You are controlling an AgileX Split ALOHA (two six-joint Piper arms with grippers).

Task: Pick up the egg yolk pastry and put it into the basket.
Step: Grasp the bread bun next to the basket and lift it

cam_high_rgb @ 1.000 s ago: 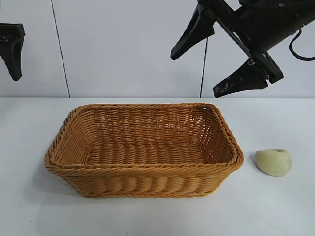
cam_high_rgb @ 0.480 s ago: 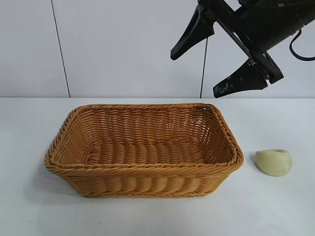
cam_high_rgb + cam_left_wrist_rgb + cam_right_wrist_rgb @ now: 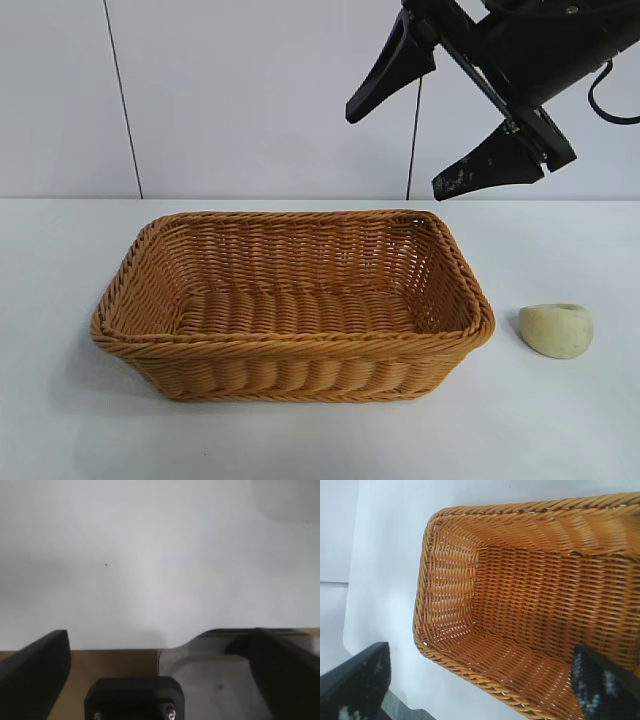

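Note:
The egg yolk pastry (image 3: 556, 329), a small pale yellow lump with a dented top, lies on the white table (image 3: 560, 420) just right of the basket (image 3: 290, 343). The basket is large, orange-brown wicker, and holds nothing. My right gripper (image 3: 396, 150) hangs high above the basket's right end with its fingers wide apart and nothing between them. The right wrist view looks down between the open right gripper (image 3: 480, 667) into the basket (image 3: 450, 580). My left gripper (image 3: 160, 640) shows only in the left wrist view, open over bare table near its edge. The pastry is out of both wrist views.
A pale wall with a dark vertical seam (image 3: 122, 100) stands behind the table. In the left wrist view, a brown surface (image 3: 115, 662) and a grey floor (image 3: 210, 680) lie beyond the table's edge.
The left gripper, a second ago at the exterior view's upper left edge, has gone out of that view. The right gripper, basket and pastry have not moved.

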